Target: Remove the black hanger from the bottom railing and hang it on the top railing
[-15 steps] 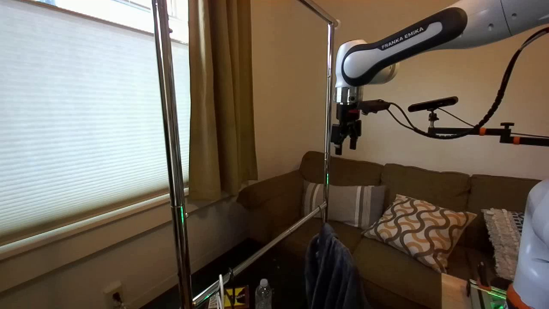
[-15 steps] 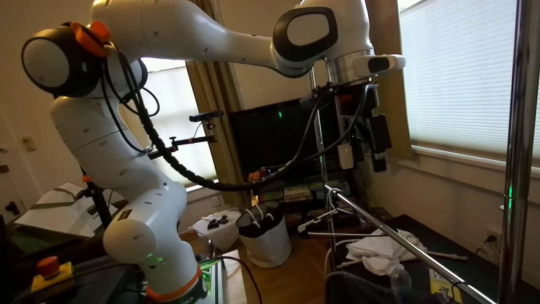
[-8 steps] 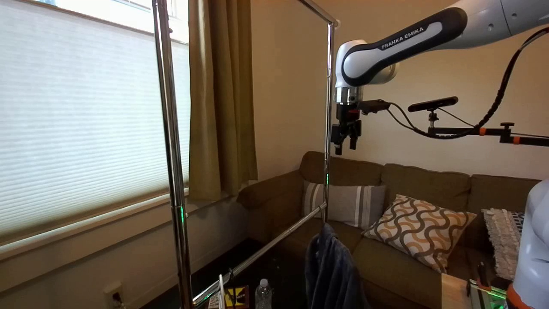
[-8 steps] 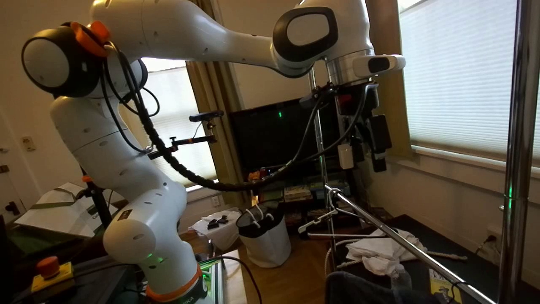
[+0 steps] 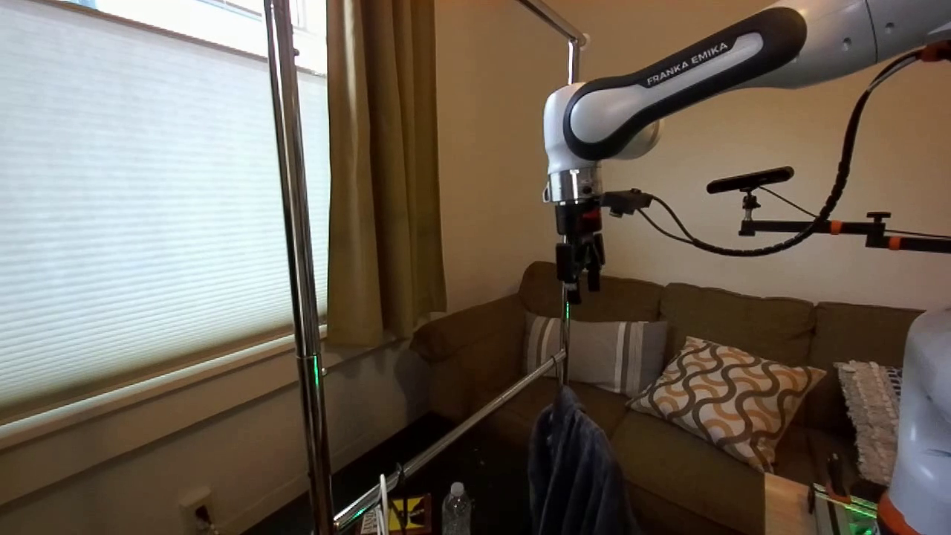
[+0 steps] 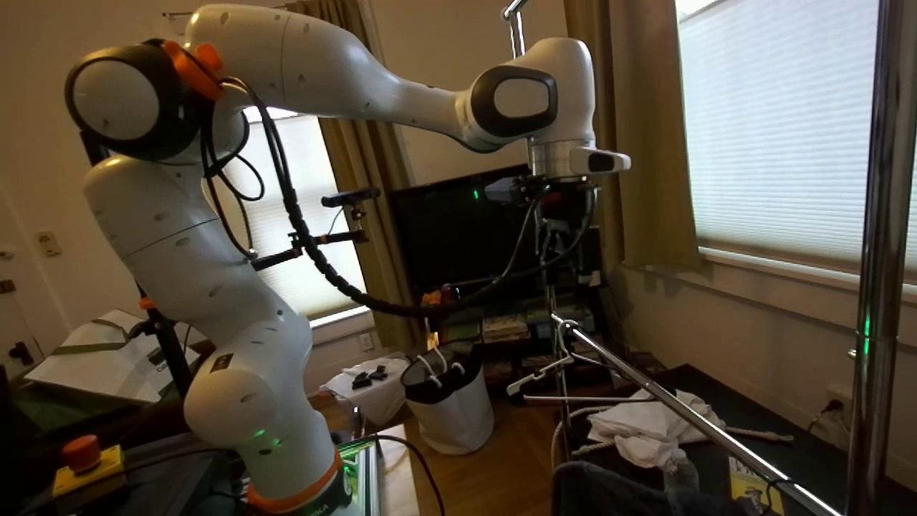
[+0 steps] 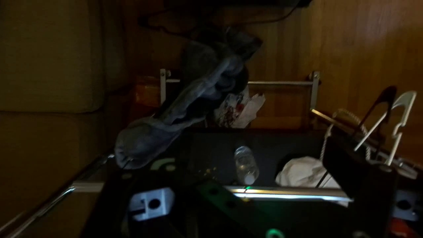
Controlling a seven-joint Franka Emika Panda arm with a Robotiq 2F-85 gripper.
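Observation:
The black hanger hangs by its hook (image 5: 401, 473) on the bottom railing (image 5: 483, 412), beside a white hanger. It shows dark at the right edge of the wrist view (image 7: 388, 94). The bottom railing also shows in another exterior view (image 6: 688, 412) and crosses the wrist view (image 7: 290, 192). The top railing (image 5: 546, 16) shows only at its end, at the top of the exterior views. My gripper (image 5: 583, 288) points down, above the bottom railing and beside the far upright. In the wrist view the gripper's (image 7: 248, 178) jaws stand wide apart with nothing held between them.
A white hanger (image 6: 541, 376) hangs close to the black one. A dark blue garment (image 5: 576, 468) hangs at the railing's other end. The tall uprights (image 5: 297, 245) (image 6: 874, 251) flank the space. A bottle (image 7: 246, 165) and white cloth (image 7: 299, 172) lie below; a couch (image 5: 475, 334) stands behind.
My gripper was still at first. In the last half second it has moved lower and to the left in both exterior views. The hangers and garment have not moved.

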